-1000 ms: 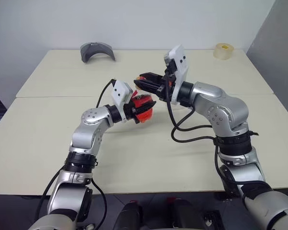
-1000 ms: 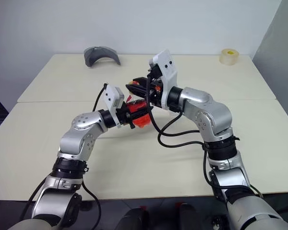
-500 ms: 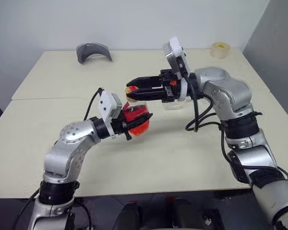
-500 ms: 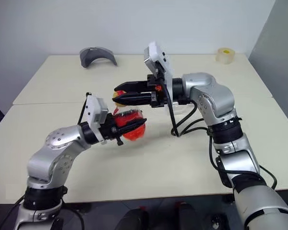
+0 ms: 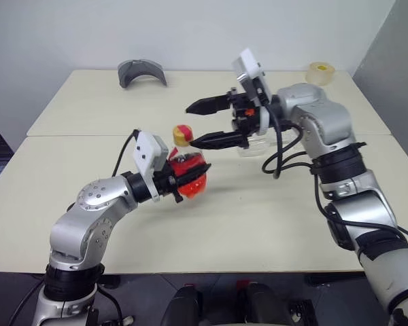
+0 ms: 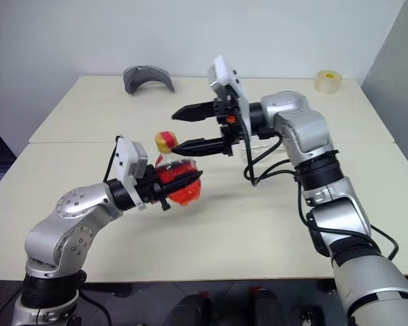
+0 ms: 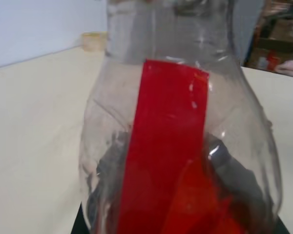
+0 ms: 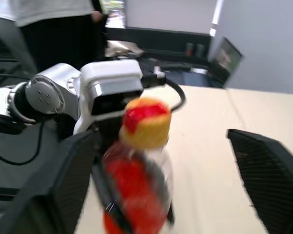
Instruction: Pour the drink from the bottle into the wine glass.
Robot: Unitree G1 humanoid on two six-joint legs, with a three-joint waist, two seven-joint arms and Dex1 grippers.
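My left gripper [image 5: 190, 178] is shut on the bottle [image 6: 182, 193], holding it upright above the table. The red drink [image 5: 196, 183] fills its rounded body. The yellowish cap [image 5: 182, 134] with a red band sits on the neck. My right gripper [image 5: 204, 123] is open, pointing left, one finger above the cap's height and one beside it, both apart from it. The right wrist view shows the cap [image 8: 145, 122] between those spread fingers [image 8: 263, 175]. A red strip on the bottle [image 7: 171, 146] shows in the left wrist view. The wine glass [image 5: 253, 145] stands behind my right gripper, mostly hidden.
A grey curved object [image 5: 141, 71] lies at the table's back left. A tape roll [image 5: 319, 72] sits at the back right. The cream table [image 5: 258, 217] has a seam across its middle. A person in a white top and black trousers stands beyond the table.
My right gripper, shut around the cap before, has opened wide and turned. My left arm has drawn the bottle towards me and left. The camera view has shifted.
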